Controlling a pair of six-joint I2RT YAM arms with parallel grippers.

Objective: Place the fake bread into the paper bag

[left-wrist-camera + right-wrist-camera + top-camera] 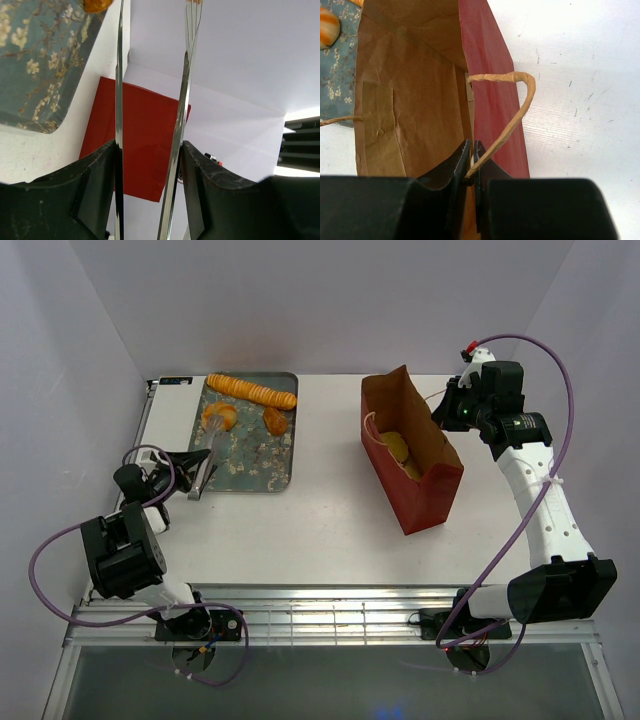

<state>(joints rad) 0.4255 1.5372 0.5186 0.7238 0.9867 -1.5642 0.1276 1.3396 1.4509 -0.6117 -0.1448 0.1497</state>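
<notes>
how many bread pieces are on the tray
3 on the tray: a long loaf along its far edge, a bun just nearer at the tongs' tips, a small piece right of the bun. More lie in the bag, some perhaps hidden.

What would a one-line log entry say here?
left gripper: holds tongs over tray | right gripper: pinches paper bag handle | fake bread: some bagged, three on tray

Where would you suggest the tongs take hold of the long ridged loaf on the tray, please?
At its middle, pinched across the narrow width. The long ridged loaf lies flat along the far edge of the tray, so the tongs in the left gripper should probably come from above, one arm on each long side.
</notes>
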